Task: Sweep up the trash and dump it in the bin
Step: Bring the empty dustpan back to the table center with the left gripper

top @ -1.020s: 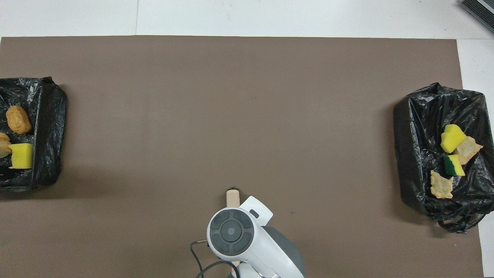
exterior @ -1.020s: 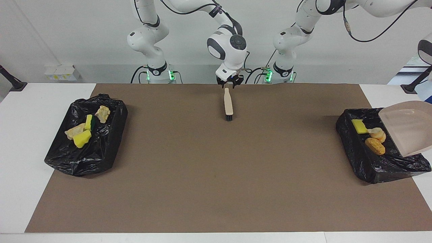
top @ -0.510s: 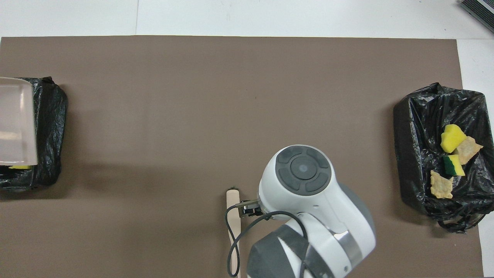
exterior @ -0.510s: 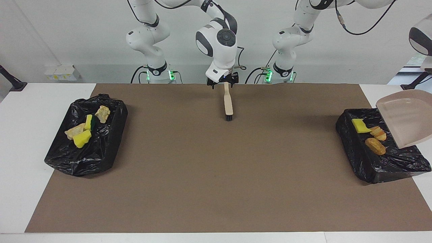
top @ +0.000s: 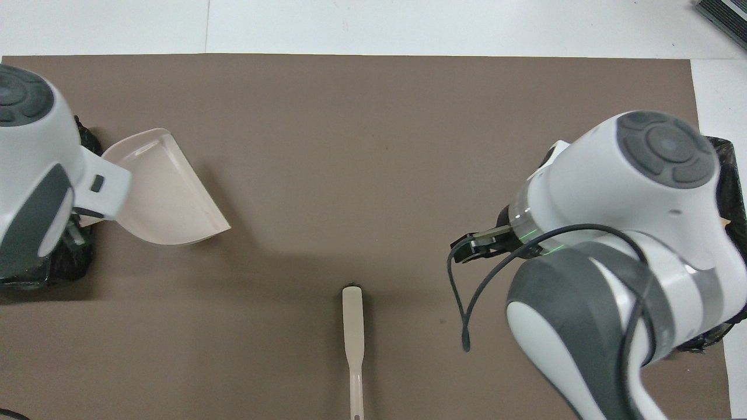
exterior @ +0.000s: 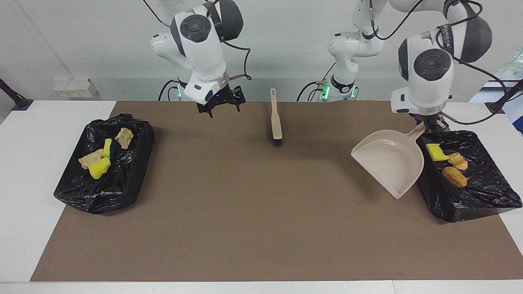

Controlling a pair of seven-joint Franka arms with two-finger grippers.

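Since the earlier frames the right gripper (exterior: 220, 107) had swung up and off toward the right arm's end, fingers spread, nothing in them, hanging over the brown mat (exterior: 253, 228) near its robot-side edge. The left gripper (exterior: 428, 125) had carried the beige dustpan (exterior: 388, 163) off the bin and out over the mat, clenched on the pan's handle, pan tilted, mouth twd the mat's middle.

Hidden bits: in the overhead view both arm housings covered most of each bin, so the trash showed only in the facing view. Left fingertips were hard to make out under the wrist.

Trash: four pcs, two yellow sponge chunks (exterior: 100, 167) and two pale lumps (exterior: 124, 137), lay in the black-bagged bin (exterior: 102, 192) at the right arm's end. Three more, a yellow sponge (exterior: 435, 152) and two golden-brown bread-like pcs (exterior: 453, 176), lay in the bin (exterior: 470, 196) at the left arm's end. The brush lay flat by the mat's robot-side edge, mid-table.
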